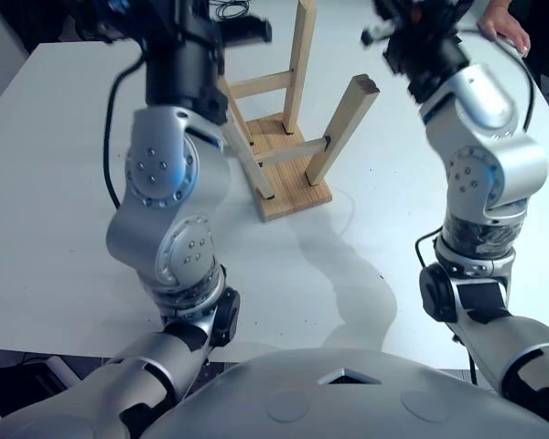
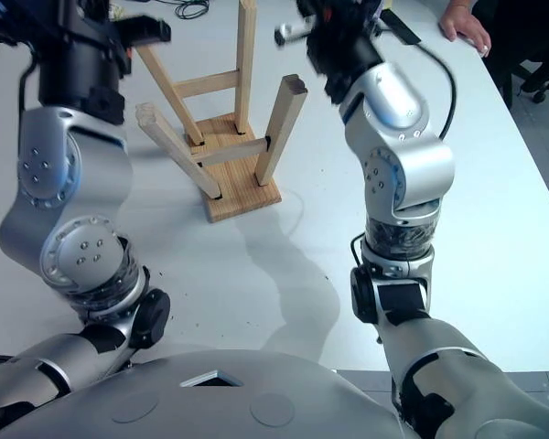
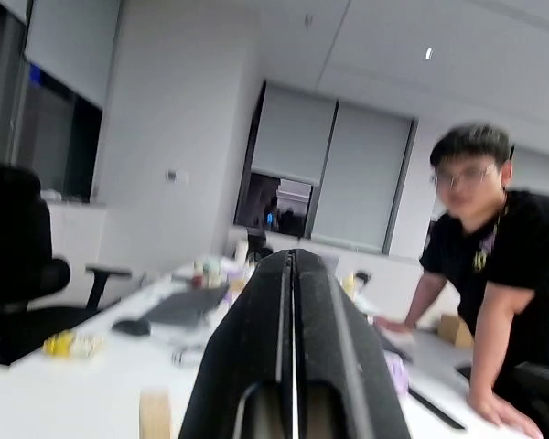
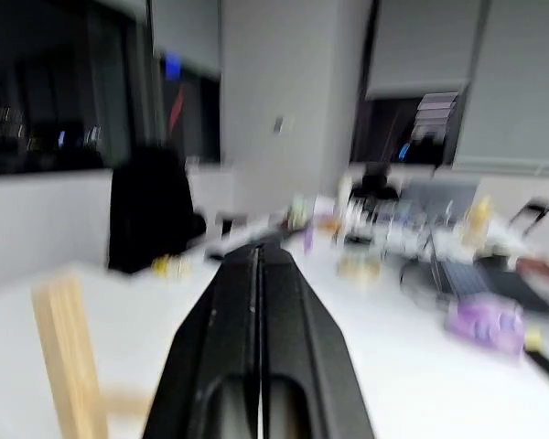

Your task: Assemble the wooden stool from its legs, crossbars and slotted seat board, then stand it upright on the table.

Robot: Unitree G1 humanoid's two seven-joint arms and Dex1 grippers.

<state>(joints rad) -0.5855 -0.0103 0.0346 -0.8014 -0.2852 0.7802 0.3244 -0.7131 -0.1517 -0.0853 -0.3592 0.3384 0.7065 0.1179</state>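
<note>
The wooden stool stands upside down on the white table, its slotted seat board flat on the surface. Several legs point up from it: a tall far one, a right one and a slanted left one. Crossbars join them. My left gripper is raised above the stool's far left side, fingers shut on nothing, with a leg top below it. My right gripper is up beyond the stool's right side, shut and empty, beside a leg.
The white table spreads wide to the left and right of the stool. Dark cables lie at its far edge. My two forearms rise on either side of the stool, close to its legs.
</note>
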